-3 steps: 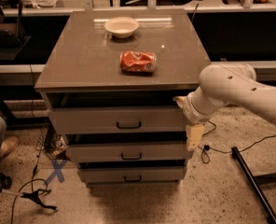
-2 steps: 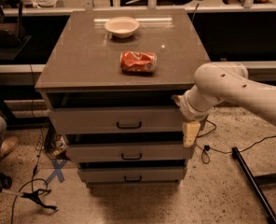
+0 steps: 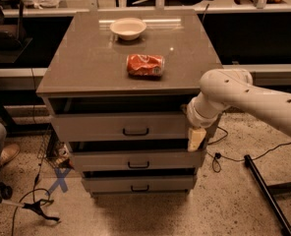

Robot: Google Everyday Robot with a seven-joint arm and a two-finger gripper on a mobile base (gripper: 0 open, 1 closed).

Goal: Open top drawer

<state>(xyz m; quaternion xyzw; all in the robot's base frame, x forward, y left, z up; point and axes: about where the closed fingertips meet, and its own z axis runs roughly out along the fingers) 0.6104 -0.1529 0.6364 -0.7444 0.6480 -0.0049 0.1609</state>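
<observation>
Checking in: the wide grey flat-fronted top drawer [image 3: 101, 127], tallest of 3, sits right under the brown cabinet surface [image 3: 86, 58]. It looks only slightly pulled out, with a dark gap above its front. The cream-coloured gripper [image 3: 196, 139] on my white arm hangs by the drawer's right end, well apart from the small dark bar handle [image 3: 135, 131]. It's spread, not pinched. Most of the pull is left, I'd say.

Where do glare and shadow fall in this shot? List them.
Camera view: a bright streak of glare lies on the tabletop beside the bowl, with a small glint right of the can; the gap above the top drawer is black, its inside unreadable; the gripper, at that drawer's right end, is lit pale.
</observation>
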